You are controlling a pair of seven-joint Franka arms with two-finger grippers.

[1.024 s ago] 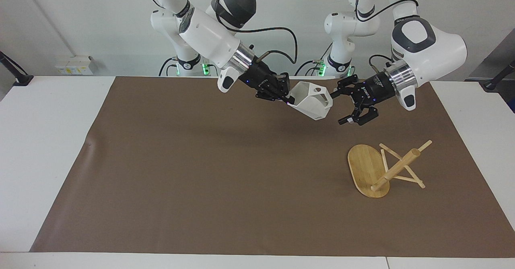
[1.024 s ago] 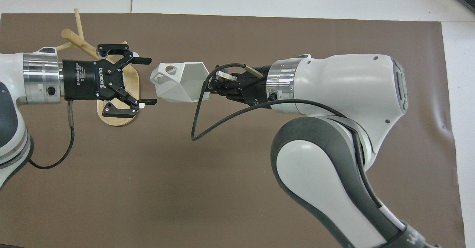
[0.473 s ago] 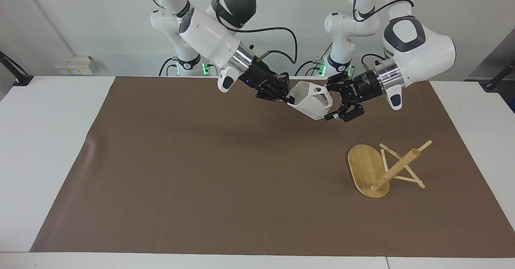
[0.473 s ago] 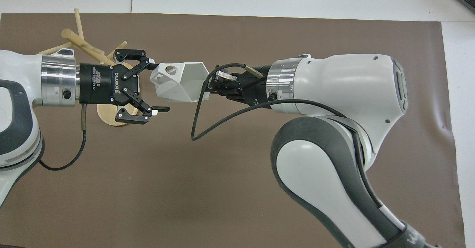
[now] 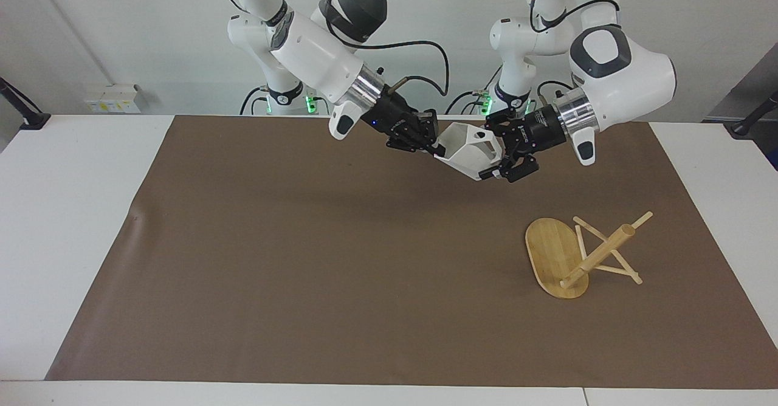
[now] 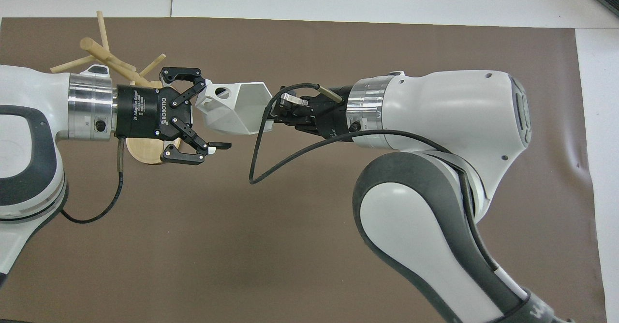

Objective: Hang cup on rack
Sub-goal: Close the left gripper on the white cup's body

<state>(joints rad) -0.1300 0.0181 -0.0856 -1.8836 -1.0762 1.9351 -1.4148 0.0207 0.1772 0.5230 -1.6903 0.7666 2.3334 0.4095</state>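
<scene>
The white faceted cup [image 5: 469, 151] hangs in the air on its side over the brown mat, near the robots' edge. My right gripper [image 5: 433, 144] is shut on its rim [image 6: 271, 115]. My left gripper [image 5: 492, 154] is open, and its fingers straddle the handle end of the cup [image 6: 227, 110]. In the overhead view one left finger [image 6: 200, 83] lies by the pierced handle and the other [image 6: 220, 145] stands clear of the cup. The bamboo rack [image 5: 598, 253] lies tipped over on the mat toward the left arm's end, its oval base [image 5: 547, 251] on edge and its post [image 6: 101, 53] slanting.
A brown mat [image 5: 304, 260] covers most of the white table [image 5: 67, 211]. A black cable loop [image 6: 254, 166] hangs from my right wrist over the mat. The left arm's wrist hides part of the rack's base [image 6: 145, 150] from above.
My left gripper has moved toward the cup, from a short way off to having its open fingers around the handle end. The right gripper and cup have stayed put.
</scene>
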